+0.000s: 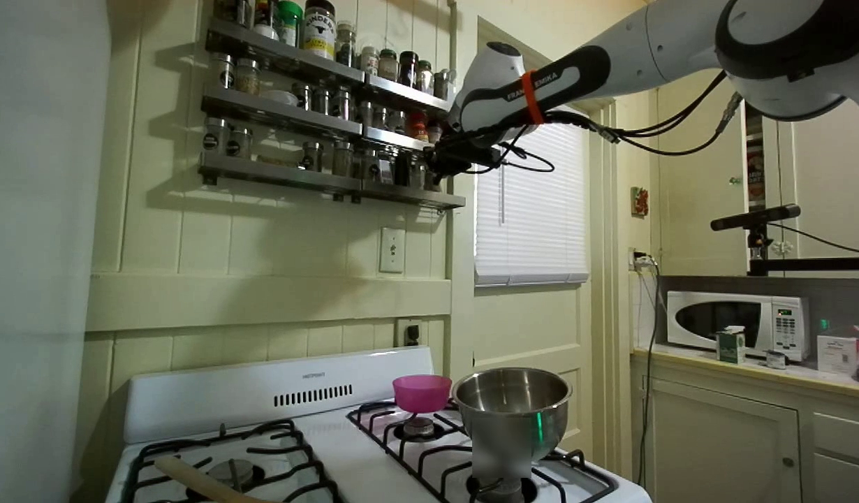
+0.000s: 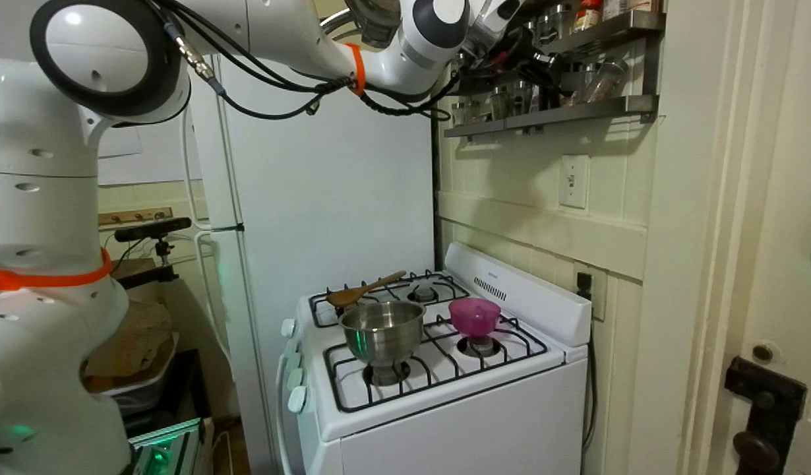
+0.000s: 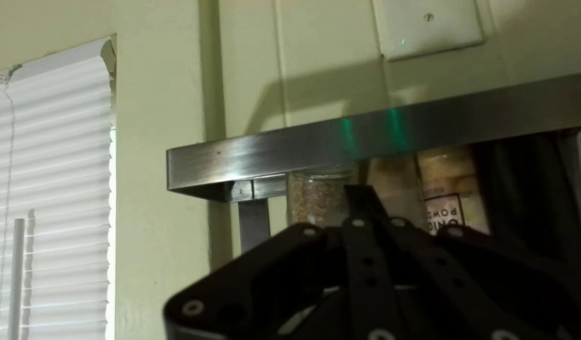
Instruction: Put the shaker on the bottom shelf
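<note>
The bottom shelf, the lowest tier of the wall rack, has a silvery front rail in both exterior views (image 1: 408,195) (image 2: 577,115) and in the upside-down wrist view (image 3: 271,153). My gripper (image 3: 361,198) is shut, its fingertips together, with nothing visible between them. It is in front of the jars near the shelf's end by the window; it also shows dark in both exterior views (image 1: 440,164) (image 2: 547,72). A glass jar of brownish grains (image 3: 316,198) stands beside the fingertips. In an exterior view an end jar (image 2: 606,80) leans. I cannot make out the grey shaker; it may be hidden.
A middle tier (image 1: 394,137) with jars hangs just above the gripper. More jars, one with an onion powder label (image 3: 446,208), crowd the bottom shelf. Below, the stove (image 2: 458,409) bears a steel pot (image 2: 382,333), a pink bowl (image 2: 475,316) and a wooden spoon (image 2: 366,290).
</note>
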Available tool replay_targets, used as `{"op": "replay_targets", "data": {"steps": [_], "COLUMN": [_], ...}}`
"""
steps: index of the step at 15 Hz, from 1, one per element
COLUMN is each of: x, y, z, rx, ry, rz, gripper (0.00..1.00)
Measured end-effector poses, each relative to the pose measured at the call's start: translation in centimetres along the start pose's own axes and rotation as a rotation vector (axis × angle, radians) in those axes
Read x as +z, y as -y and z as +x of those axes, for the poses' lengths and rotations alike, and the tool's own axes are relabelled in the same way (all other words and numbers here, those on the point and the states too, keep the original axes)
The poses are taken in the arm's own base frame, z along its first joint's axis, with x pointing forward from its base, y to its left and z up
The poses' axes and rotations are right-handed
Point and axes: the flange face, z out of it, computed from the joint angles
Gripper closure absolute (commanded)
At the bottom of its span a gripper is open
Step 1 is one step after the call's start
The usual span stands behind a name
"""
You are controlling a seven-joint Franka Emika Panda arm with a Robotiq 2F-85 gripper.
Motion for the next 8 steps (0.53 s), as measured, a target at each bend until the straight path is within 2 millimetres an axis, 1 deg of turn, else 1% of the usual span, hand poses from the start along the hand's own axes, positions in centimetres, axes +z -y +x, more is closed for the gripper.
{"op": "replay_targets", "data": {"steps": [5,6,7,8], "x": [0.29,0.30,0.23,0.06], "y": [-0.58,-0.65,-0.65,-0.64], "z": [-0.16,-0.14,-0.07,0.07], "rx": [0.005,0.005,0.004,0.002], "ry": [0.024,0.024,0.017,0.005], "rz": [-0.024,-0.026,-0.027,-0.027], "gripper": [1.00,0.74,0.73,0.68]}}
